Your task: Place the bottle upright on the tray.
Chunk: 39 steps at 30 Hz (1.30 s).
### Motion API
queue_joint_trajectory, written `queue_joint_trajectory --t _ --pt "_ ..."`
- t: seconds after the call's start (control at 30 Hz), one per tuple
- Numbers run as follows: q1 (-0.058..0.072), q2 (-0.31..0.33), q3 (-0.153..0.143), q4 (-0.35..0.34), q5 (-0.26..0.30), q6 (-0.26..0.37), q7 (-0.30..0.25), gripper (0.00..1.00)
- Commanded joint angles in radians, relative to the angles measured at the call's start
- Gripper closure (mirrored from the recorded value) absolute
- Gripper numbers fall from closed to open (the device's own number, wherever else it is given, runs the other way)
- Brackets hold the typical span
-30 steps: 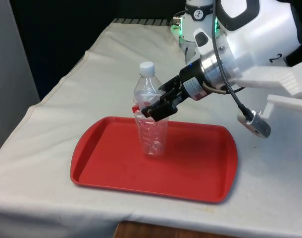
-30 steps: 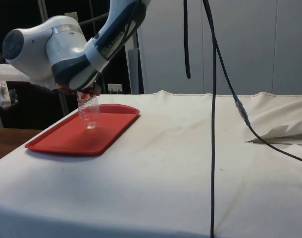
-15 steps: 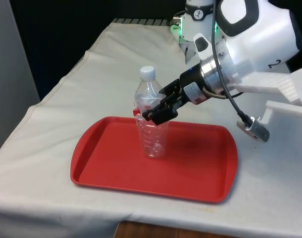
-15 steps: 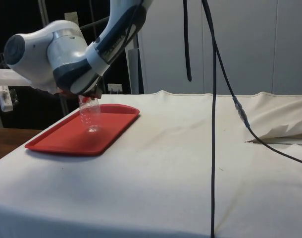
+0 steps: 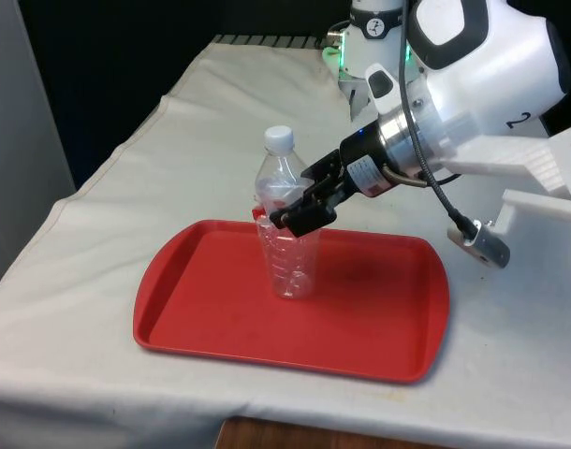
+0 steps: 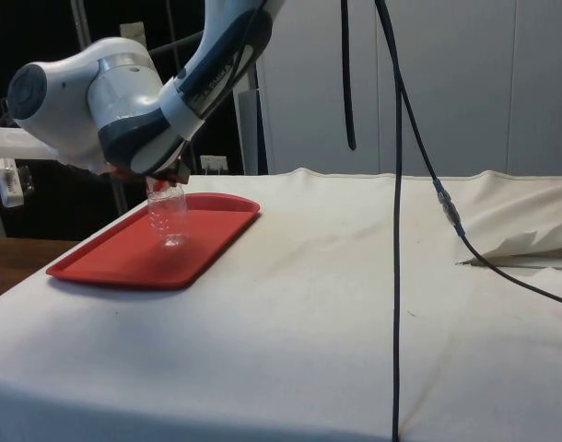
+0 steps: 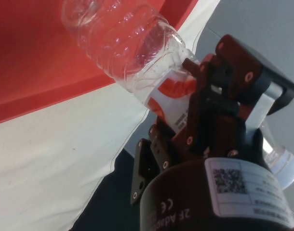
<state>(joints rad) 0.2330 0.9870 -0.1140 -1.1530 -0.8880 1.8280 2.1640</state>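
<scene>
A clear plastic bottle (image 5: 287,245) with a white cap and a red-and-white label stands upright on the red tray (image 5: 211,318), near the tray's middle. My black gripper (image 5: 290,211) is shut on the bottle at its label, coming in from the front view's right. From the side, the bottle (image 6: 169,217) rests with its base on the tray (image 6: 124,260) under the gripper (image 6: 161,180). The wrist view shows the ribbed bottle (image 7: 127,43) held at the label by the fingers (image 7: 205,101).
The tray lies near the table's front edge on the white cloth (image 5: 183,140). A black cable (image 6: 397,230) hangs down across the side view, with another trailing over the cloth. Open cloth surrounds the tray.
The bottle has come down a little, its tilt hardly changed, with its base on the tray. The gripper stays closed around it.
</scene>
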Motion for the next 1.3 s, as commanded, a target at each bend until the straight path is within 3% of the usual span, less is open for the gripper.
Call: queue_joint_trajectory --t 0.0,0.03,0.17,0.3,0.33,0.57,1.0,1.27 --pt "0.000 0.000 0.000 0.001 0.000 0.000 0.000 0.86" --pt "-0.005 0.007 0.003 0.011 0.006 0.004 -0.005 0.86" --pt "-0.005 0.008 0.003 0.014 0.005 0.003 -0.006 0.78" --pt "-0.001 0.004 0.000 0.009 0.000 0.000 -0.004 0.50" --pt "-0.005 0.012 0.002 0.020 0.005 0.002 -0.007 0.50" --pt "-0.005 0.020 0.003 0.032 0.005 -0.001 -0.011 0.00" --pt "0.000 0.015 0.000 0.028 0.000 -0.013 -0.006 0.00" --pt "0.007 0.010 0.016 0.062 0.005 -0.068 -0.004 0.00"
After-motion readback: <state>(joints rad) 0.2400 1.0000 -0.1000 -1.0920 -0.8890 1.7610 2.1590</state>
